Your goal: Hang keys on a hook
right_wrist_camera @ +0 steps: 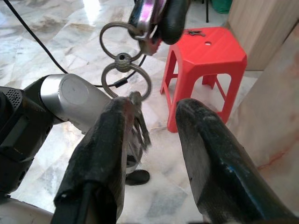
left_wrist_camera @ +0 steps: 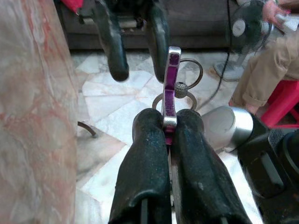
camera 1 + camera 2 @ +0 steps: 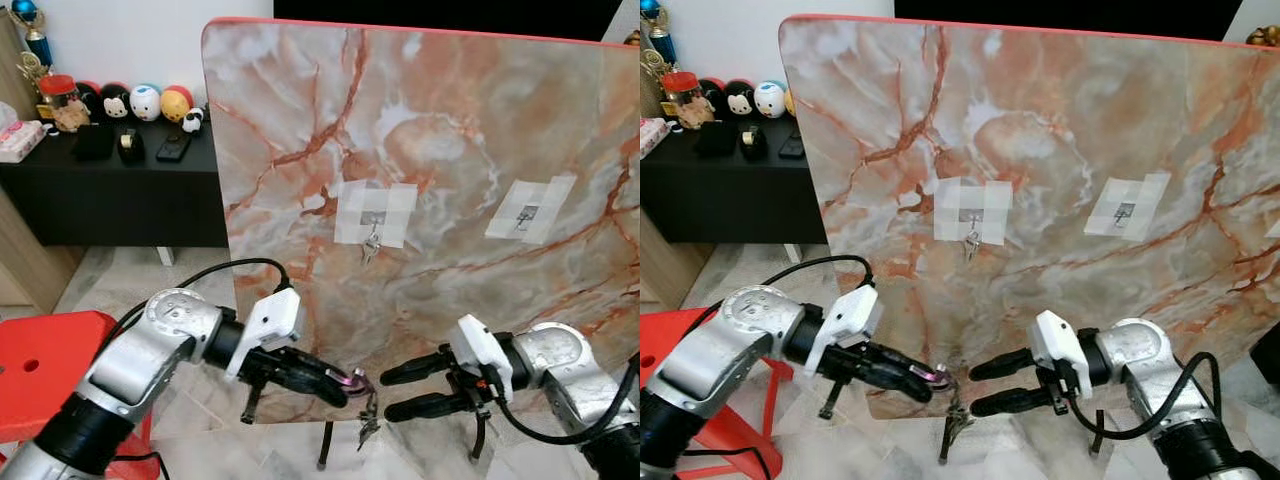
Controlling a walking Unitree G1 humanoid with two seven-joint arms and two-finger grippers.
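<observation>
My left gripper is shut on a purple clip low in front of the marble board. From the clip hang linked metal rings and a bunch of keys. My right gripper is open and faces the left one, with its fingers just short of the keys. Two taped hooks sit on the board: the left hook carries a small key, the right hook is bare.
The board stands on thin dark legs on a marble-tile floor. A red stool is at my left. A black sideboard with toys stands behind on the left. A seated person and a fan are nearby.
</observation>
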